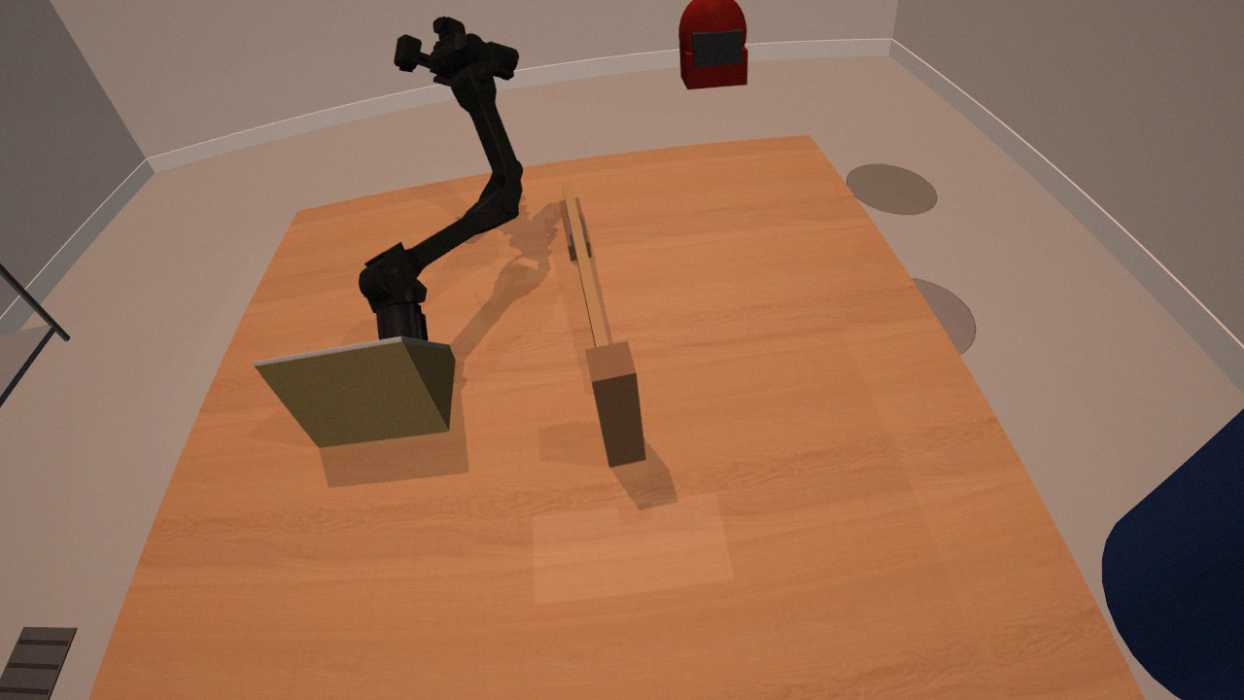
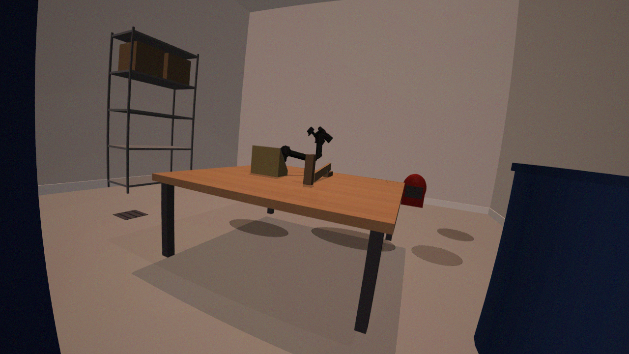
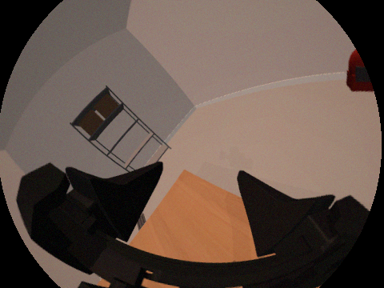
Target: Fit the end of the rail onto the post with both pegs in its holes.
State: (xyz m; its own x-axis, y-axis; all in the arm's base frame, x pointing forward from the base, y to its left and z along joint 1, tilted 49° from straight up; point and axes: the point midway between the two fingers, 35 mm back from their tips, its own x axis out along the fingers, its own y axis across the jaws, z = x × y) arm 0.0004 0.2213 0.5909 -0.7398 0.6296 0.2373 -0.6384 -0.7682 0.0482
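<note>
From above, the arm (image 1: 491, 130) (image 2: 319, 147) reaches up beyond the far part of the desk (image 1: 782, 522) (image 2: 272, 193) (image 3: 200, 224), with its jaws away from the rail (image 1: 591, 292) (image 2: 323, 172). The rail runs from the low block (image 1: 588, 249) (image 2: 329, 173) towards the post (image 1: 614, 361) (image 2: 309, 169). The pegs and holes I can't make out.

From the side, the rail slants, lower by the post and higher at the block, so the fitting looks undone to me. The jaws are up above desk height, holding nothing.

From the wrist, the fingers stand wide with nothing between them, and the rail is out of sight.

I'd bring the jaws down over the rail nearer its post end, one finger each side, squared to its length before squeezing. Then lift that end gently until level, letting the far end pivot in its bracket; too much pull could drag it out. Line up both holes before pushing straight in, since a twist might jam a peg. Open only once the end meets the post.
</note>
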